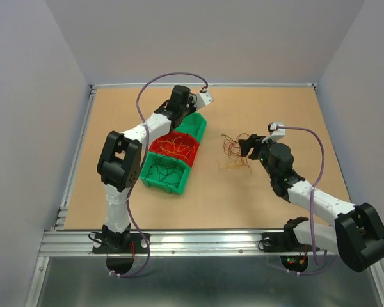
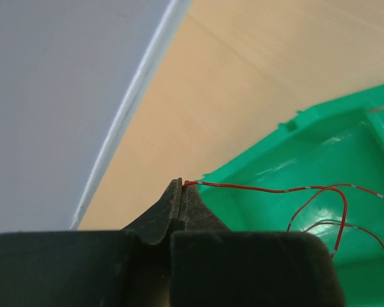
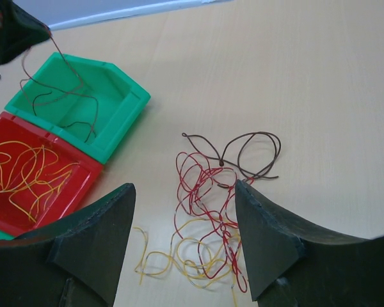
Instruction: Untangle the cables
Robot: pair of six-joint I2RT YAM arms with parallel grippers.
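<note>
The left claw (image 2: 181, 188) pinches a red wire (image 2: 243, 187) above the green bin (image 2: 288, 160) for sorting; the right claw (image 3: 182, 192) gapes wide over the tangle (image 3: 208, 204)

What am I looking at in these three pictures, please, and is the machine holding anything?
These are two robot arms bolted to a table. One picture looks down from above; the other two come from a camera on each wrist. The left pincer is shut on a thin red wire that trails into a green bin. The right pincer stands open, holding nothing, over a tangle of red, yellow and dark wires lying on the table. A red bin beside the green one holds yellow wires.
</note>
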